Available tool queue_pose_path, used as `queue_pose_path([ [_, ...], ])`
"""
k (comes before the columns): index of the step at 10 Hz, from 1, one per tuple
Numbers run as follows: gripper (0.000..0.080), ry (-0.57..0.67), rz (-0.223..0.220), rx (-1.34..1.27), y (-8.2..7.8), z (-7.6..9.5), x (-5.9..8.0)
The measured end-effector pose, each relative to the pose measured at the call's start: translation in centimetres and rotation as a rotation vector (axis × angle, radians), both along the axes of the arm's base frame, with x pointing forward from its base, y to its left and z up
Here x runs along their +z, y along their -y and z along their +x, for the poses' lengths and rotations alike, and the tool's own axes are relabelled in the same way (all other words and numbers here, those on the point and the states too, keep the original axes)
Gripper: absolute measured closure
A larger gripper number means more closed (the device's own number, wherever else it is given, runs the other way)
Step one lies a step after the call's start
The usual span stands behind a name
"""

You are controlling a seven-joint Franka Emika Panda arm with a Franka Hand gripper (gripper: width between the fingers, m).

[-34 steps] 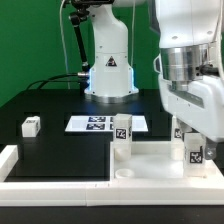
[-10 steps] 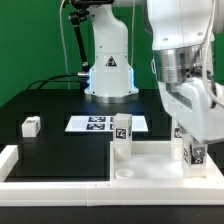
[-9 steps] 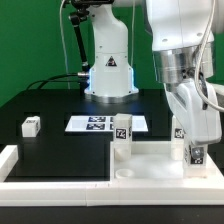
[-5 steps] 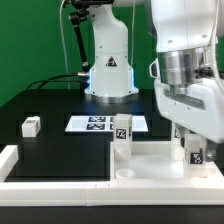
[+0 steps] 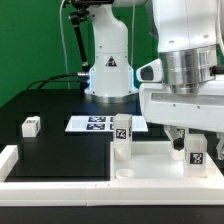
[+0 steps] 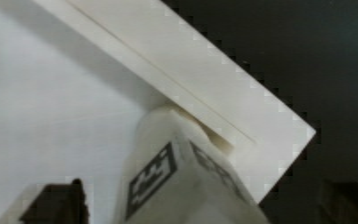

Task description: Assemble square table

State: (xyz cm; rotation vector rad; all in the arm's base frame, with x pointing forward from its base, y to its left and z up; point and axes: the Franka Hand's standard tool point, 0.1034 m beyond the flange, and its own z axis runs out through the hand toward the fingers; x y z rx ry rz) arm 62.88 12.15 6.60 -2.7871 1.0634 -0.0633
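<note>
The square table's white slab (image 5: 150, 165) lies at the front, rim up. One tagged leg block (image 5: 122, 131) stands on its far corner. A second tagged leg block (image 5: 196, 152) stands on the corner at the exterior view's right. My gripper (image 5: 190, 143) hangs straight over this second leg. In the wrist view the leg (image 6: 190, 175) rises from the slab's corner (image 6: 87, 110) between my two dark fingertips (image 6: 59, 203), with a gap on each side. The gripper (image 6: 202, 205) is open around it. A third leg block (image 5: 30, 125) lies loose on the black table at the exterior view's left.
The marker board (image 5: 95, 123) lies flat behind the slab. The robot's base (image 5: 108, 70) stands at the back. A long white border rail (image 5: 50, 178) runs along the front, with a raised end (image 5: 8, 155) at the exterior view's left.
My hand has turned about its vertical axis above the right-hand leg and now faces the camera broadside. The leg and the slab have stayed in place.
</note>
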Motion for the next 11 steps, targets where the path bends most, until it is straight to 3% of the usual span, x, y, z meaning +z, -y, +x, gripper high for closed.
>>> queue_pose_path([
  [3,0.0151,0.059,-0.106,0.446,-0.05,0.34,0.20],
  [5,0.0151,0.063,-0.108,0.473,0.04,0.36,0.21],
  [7,0.0417,0.058,-0.104,0.432,0.05,0.36,0.20],
  [8,0.0417,0.053,-0.098,0.383,0.03,0.36,0.20],
  [9,0.0508,0.045,-0.091,0.303,0.14,0.35,0.18],
  [11,0.0508,0.030,-0.078,0.163,0.27,0.36,0.16],
])
